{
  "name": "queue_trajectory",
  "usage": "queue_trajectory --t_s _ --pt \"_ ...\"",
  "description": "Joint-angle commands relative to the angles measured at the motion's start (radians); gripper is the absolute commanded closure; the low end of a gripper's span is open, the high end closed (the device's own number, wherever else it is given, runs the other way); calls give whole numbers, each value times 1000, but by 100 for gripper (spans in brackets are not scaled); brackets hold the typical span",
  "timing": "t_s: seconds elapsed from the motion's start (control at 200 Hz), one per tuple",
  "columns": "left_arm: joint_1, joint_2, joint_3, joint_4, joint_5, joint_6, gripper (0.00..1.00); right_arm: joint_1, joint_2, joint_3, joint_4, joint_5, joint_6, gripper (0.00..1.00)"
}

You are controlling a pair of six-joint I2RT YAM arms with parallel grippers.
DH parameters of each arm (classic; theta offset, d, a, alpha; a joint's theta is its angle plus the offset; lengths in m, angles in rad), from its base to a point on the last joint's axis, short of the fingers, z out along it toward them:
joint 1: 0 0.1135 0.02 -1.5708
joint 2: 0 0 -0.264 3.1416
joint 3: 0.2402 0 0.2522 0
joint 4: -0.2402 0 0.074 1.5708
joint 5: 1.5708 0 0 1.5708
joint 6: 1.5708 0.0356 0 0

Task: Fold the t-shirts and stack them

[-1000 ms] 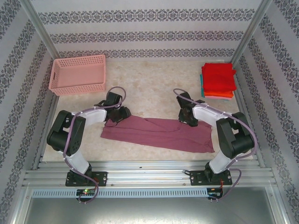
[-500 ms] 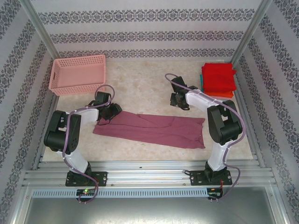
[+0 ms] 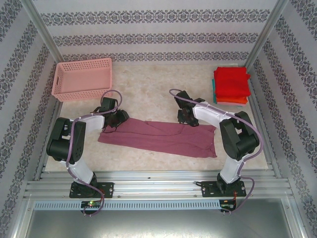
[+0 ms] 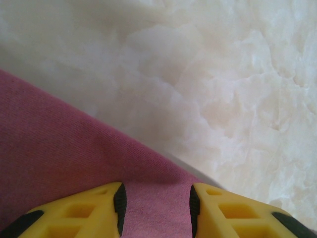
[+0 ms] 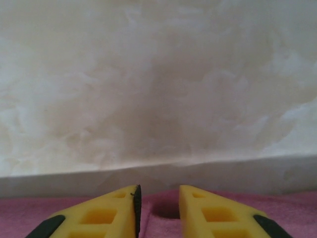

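The maroon-plum t-shirt (image 3: 158, 139) lies as a long folded strip across the near middle of the table. My left gripper (image 3: 113, 121) is at its far left corner. In the left wrist view the gripper (image 4: 156, 193) has maroon cloth (image 4: 59, 148) filling the gap between its pads, and the hem is lifted off the table. My right gripper (image 3: 185, 119) is down on the shirt's far edge, right of centre. In the right wrist view the gripper (image 5: 158, 193) is closing over a puckered fold of the cloth (image 5: 15, 212). Folded red (image 3: 232, 82), orange (image 3: 232, 101) and teal (image 3: 214, 89) shirts are stacked at the back right.
A pink lattice basket (image 3: 84, 92) stands at the back left. Bare marble-patterned tabletop (image 3: 153, 91) stretches between basket and stack. Patterned walls and metal posts enclose the table on three sides.
My left gripper pulled the shirt's left corner further left and back, then held still. My right gripper let go, moved away toward the back, then came down on the far edge further left.
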Motion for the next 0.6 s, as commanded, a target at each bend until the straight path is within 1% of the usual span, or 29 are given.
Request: queue_trajectory --t_s 0.0,0.17,0.235,0.32,0.42,0.595 --pt "15 -10 -6 -66 -43 31 59 -2 25 1 -35 12 22 77" --pt "15 -11 -12 -64 -41 31 59 -19 29 0 -33 -26 17 81" --pt "16 -10 -13 -65 -42 36 59 -24 28 3 -36 -35 13 88" --pt "17 -11 -11 -67 -42 38 59 -24 11 6 -52 -26 10 100" --pt "18 -10 -11 -67 -43 39 59 -23 -32 -8 -63 -9 8 100" --pt "22 -5 -7 -66 -38 37 59 -20 -151 -71 -85 33 17 100"
